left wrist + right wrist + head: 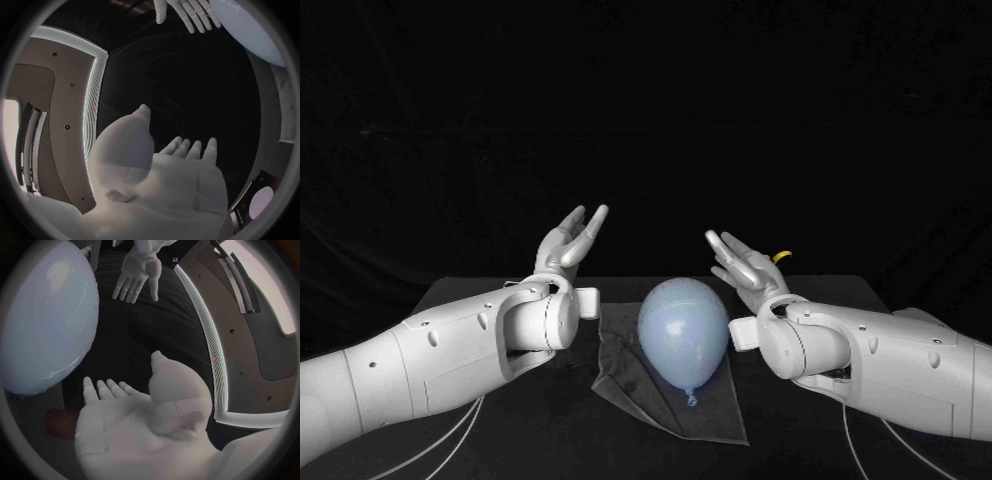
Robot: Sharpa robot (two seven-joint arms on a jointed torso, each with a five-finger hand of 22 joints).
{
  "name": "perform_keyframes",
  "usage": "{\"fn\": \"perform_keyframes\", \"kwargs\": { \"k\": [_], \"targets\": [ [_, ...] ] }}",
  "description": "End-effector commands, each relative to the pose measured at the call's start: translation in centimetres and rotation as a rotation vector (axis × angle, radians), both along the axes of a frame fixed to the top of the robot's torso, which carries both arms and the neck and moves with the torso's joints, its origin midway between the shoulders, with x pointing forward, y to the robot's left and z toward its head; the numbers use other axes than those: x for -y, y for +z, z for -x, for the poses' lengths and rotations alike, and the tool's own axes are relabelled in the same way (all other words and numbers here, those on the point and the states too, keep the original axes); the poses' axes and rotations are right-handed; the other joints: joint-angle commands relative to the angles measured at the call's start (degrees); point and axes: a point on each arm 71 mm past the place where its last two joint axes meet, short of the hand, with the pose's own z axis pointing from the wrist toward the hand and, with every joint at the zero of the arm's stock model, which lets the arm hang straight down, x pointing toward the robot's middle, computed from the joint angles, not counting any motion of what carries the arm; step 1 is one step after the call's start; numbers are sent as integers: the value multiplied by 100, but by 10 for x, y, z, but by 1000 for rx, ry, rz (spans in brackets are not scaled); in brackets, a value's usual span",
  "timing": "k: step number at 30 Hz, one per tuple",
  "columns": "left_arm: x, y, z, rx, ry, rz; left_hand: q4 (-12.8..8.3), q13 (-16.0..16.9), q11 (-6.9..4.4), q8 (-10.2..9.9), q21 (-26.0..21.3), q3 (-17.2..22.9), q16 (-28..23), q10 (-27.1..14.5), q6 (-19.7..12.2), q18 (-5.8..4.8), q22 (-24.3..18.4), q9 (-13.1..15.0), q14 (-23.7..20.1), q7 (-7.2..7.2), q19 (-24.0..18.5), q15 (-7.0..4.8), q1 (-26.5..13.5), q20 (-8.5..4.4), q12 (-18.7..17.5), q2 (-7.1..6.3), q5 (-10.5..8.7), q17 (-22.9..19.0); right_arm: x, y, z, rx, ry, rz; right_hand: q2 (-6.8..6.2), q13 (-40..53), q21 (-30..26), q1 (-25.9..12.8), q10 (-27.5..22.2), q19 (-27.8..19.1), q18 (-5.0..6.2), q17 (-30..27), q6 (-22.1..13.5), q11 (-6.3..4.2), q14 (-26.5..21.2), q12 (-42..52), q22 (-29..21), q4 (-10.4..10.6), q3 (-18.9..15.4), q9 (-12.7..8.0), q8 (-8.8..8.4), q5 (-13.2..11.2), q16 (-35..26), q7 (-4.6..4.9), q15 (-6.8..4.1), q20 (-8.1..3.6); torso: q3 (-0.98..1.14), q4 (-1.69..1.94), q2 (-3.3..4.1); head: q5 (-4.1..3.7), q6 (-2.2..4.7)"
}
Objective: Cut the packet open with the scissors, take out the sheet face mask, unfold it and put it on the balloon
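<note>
Grey cloth under bare-looking pale blue balloon, low between left hand and right hand, both raised, spread, empty; judged pre-cut, so next: grip scissors, possibly the yellow item just beyond right hand.

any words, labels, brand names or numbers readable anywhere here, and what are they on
None can be read.
The pale blue balloon is plain, the grey cloth under it shows no print that I can make out, and the left hand and right hand carry no lettering.
</note>
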Motion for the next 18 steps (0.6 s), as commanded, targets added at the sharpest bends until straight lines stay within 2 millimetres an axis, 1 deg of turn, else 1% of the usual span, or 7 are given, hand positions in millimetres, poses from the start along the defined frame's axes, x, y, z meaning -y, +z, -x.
{"fn": "perform_keyframes", "kwargs": {
  "k": [1, 9, 10, 12, 16, 18],
  "targets": [
    [4, 3, -1, 25, -53, 77, 85, 11, 68, 38, 36, 1, 41, 25, 37, 132, 14, 22, 34, 61, 15, 108, 359, 102, 22, 1, 40, 17, -12, -1, 0, -58, 197, -63, 107, 17, 41, 424, 82, 37, 78, 18, 116, 126, 26, 46, 19, 62, -118, 44, 66, 45, 31, 818, 119, 95, 1, -1, 0, 0, 0],
    [4, 3, -1, 25, -53, 77, 87, 17, 88, 50, 34, -13, 49, 58, 67, 134, 12, 38, 58, 79, -5, 138, 460, 102, 29, 7, 40, 27, -14, -2, -1, -80, 262, -66, 177, 36, 60, 858, 238, 14, 73, 43, 241, 150, 133, 64, 21, 13, -337, 95, 115, 126, 53, 851, 139, 96, 1, -1, 0, 0, 0],
    [-8, 1, -1, 10, -66, 83, 88, 19, 95, 53, 35, -16, 50, 68, 73, 135, 12, 41, 60, 85, -5, 143, 472, 101, 31, 10, 40, 28, 5, 5, -8, 25, 224, 59, 186, 38, 63, 885, 251, 15, 74, 46, 254, 150, 143, 66, 22, 16, -358, 100, 120, 145, 55, 851, 139, 95, 4, -12, 15, -104, 35],
    [-10, 2, 0, 10, -66, 83, 89, 20, 99, 54, 34, -18, 51, 76, 76, 135, 11, 43, 64, 90, -8, 146, 479, 102, 33, 13, 40, 30, 6, 6, -10, 39, 223, 69, 198, 40, 68, 933, 273, 16, 76, 49, 277, 154, 160, 68, 24, 21, -401, 109, 129, 191, 58, 859, 142, 96, 7, -6, 19, -98, 40],
    [-12, 2, 0, 8, -66, 83, 90, 25, 118, 64, 35, -29, 56, 104, 99, 137, 11, 54, 81, 107, -13, 152, 508, 100, 38, 23, 39, 36, 8, 9, -13, 65, 220, 89, 214, 45, 67, 971, 311, 4, 78, 55, 305, 159, 187, 73, 22, 27, -439, 120, 140, 221, 64, 864, 145, 96, 8, -18, 23, -95, 62],
    [-13, 2, 1, 7, -68, 84, 91, 27, 127, 67, 34, -35, 57, 117, 106, 139, 11, 58, 85, 116, -17, 155, 516, 98, 40, 30, 40, 38, 9, 11, -14, 75, 216, 96, 234, 48, 74, 1018, 345, 6, 82, 61, 339, 164, 218, 77, 24, 33, -490, 132, 153, 251, 70, 871, 150, 95, 3, -26, 24, -97, 67]
  ]
}}
